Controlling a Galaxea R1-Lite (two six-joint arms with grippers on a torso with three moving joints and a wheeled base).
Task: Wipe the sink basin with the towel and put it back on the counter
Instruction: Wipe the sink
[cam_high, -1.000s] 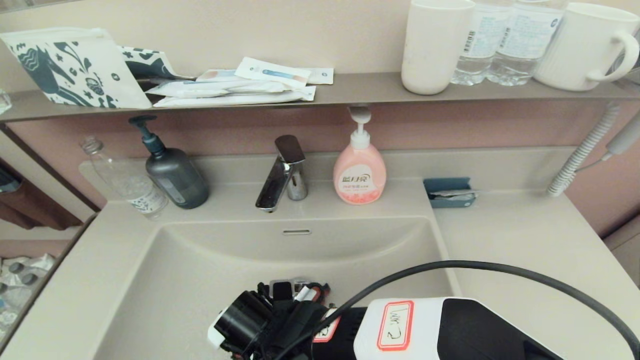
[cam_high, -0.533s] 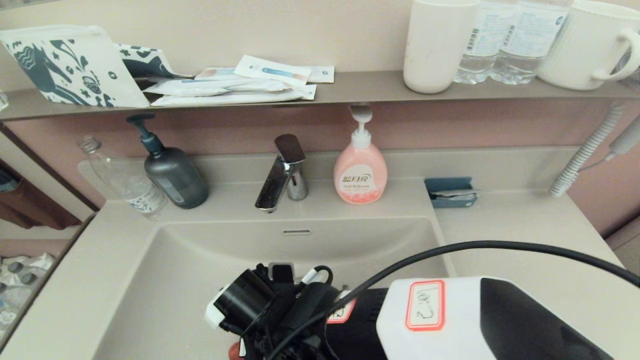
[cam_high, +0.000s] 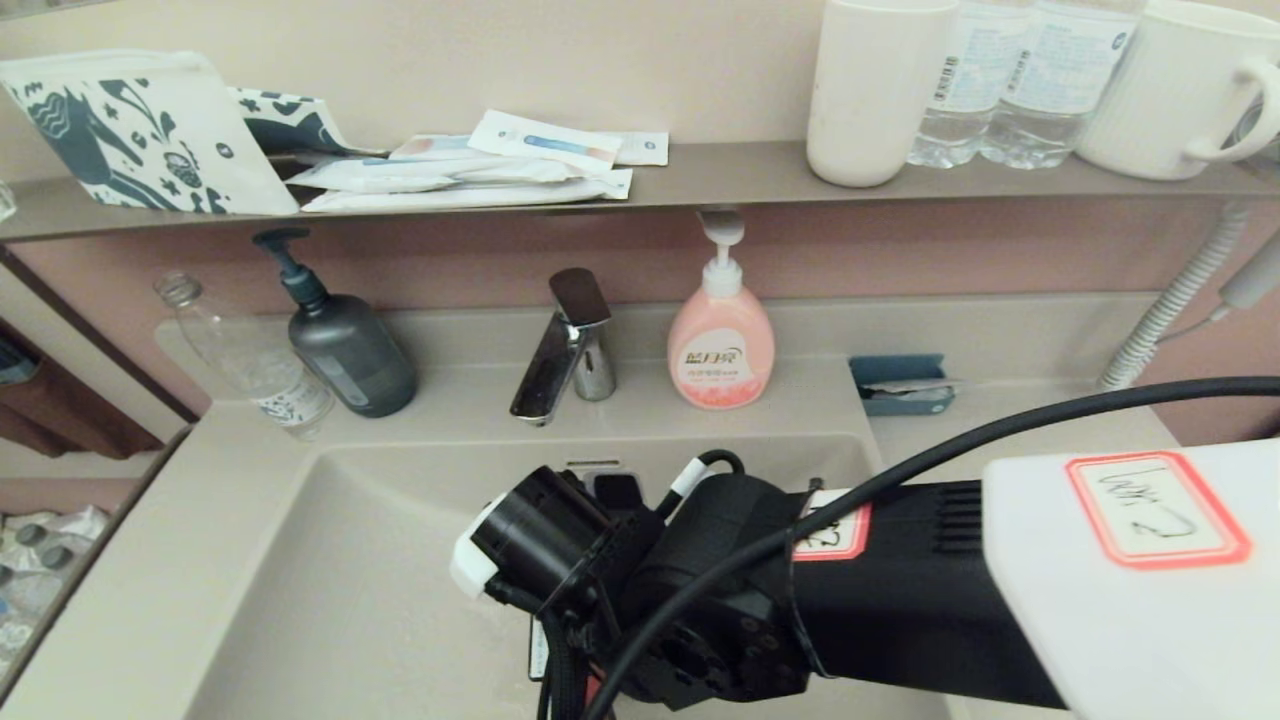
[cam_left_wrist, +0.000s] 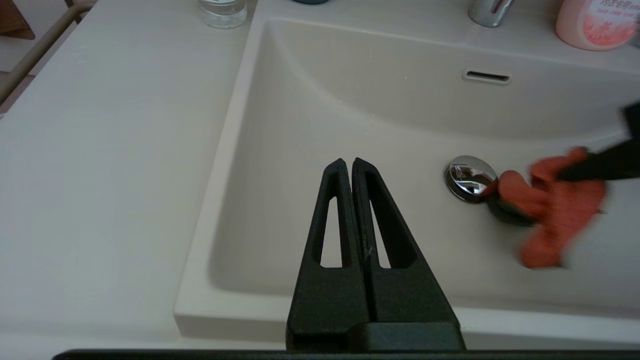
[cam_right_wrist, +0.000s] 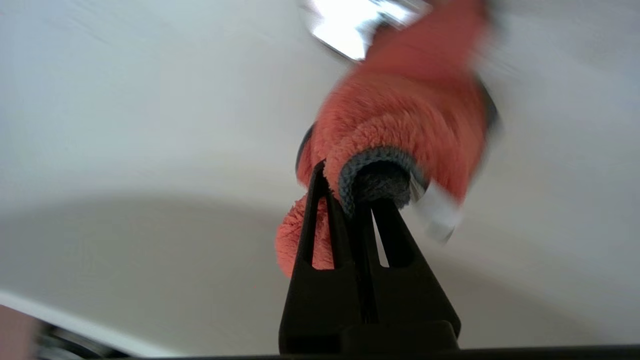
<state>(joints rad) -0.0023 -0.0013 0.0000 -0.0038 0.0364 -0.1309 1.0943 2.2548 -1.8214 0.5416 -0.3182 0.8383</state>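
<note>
Head view: the right arm (cam_high: 880, 600) covers the basin (cam_high: 330, 600) floor, hiding the drain, the towel and the right gripper; the mug (cam_high: 1190, 85) and cup (cam_high: 872, 90) on the shelf are cut off at the top edge. Left wrist view: the towel (cam_left_wrist: 555, 210) beside the drain plug (cam_left_wrist: 469, 177) is motion-blurred, and the dark fingers (cam_left_wrist: 607, 165) holding it run off the picture's edge. Right wrist view: the towel (cam_right_wrist: 400, 125) is smeared at its far end, where the plug (cam_right_wrist: 350, 25) shows only as a bright, cropped patch.

Head camera overlooks sink basin (cam_high: 330, 560); wrists nearer.
</note>
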